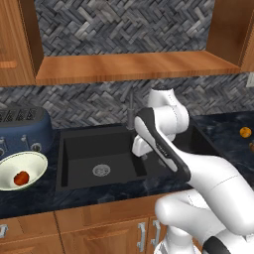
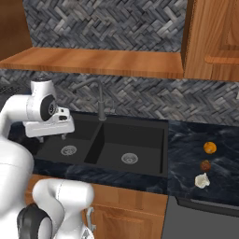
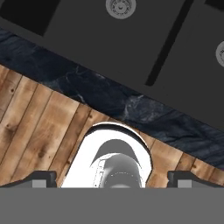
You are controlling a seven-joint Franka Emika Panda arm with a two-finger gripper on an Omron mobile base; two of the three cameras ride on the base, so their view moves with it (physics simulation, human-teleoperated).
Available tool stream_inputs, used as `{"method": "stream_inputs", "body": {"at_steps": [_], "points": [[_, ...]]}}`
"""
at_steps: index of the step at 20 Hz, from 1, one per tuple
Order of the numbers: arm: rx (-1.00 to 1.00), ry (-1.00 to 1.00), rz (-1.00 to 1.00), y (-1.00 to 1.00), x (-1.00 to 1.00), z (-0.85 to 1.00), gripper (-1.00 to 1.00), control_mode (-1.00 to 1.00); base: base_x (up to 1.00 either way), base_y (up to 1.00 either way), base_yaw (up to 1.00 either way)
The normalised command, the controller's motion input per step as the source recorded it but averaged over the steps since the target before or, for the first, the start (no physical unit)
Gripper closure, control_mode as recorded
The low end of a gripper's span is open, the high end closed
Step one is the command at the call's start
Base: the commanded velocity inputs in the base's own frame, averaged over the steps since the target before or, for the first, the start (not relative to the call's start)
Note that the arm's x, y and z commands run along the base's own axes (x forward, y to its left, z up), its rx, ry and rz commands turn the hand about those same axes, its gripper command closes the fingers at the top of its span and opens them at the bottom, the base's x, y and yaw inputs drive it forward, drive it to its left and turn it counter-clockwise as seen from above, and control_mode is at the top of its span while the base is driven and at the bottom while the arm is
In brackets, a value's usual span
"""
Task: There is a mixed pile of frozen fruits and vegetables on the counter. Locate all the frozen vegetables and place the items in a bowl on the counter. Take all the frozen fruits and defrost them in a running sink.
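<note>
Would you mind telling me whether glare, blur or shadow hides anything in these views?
Left base view: sharp, evenly lit, the bowl clear. Right base view: no glare on the counter; the sink is dark yet readable. Hand view: crisp, both drains plain.

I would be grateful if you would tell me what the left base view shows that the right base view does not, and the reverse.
Left base view alone: a wide bowl with a pale green rim holding a red-orange tomato-like ball, and a dark blue toaster behind it.

Right base view alone: a pale garlic-like bulb on the counter right of the sink.

Both: the black double sink, its faucet, the bright orange fruit, a darker reddish-brown ball, the arm over the sink.
</note>
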Motion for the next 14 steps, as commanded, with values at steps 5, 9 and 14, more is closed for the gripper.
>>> {"method": "stream_inputs", "body": {"at_steps": [5, 9, 14], "points": [[-0.02, 0.0, -0.05, -0.38, 0.15, 0.0, -1.0, -1.0, 0.0, 0.0, 0.0], [-0.02, 0.0, -0.05, -0.43, 0.15, 0.0, -1.0, -1.0, 0.0, 0.0, 0.0], [-0.03, 0.0, -0.05, -0.44, 0.14, 0.0, -1.0, -1.0, 0.0, 0.0, 0.0]]}}
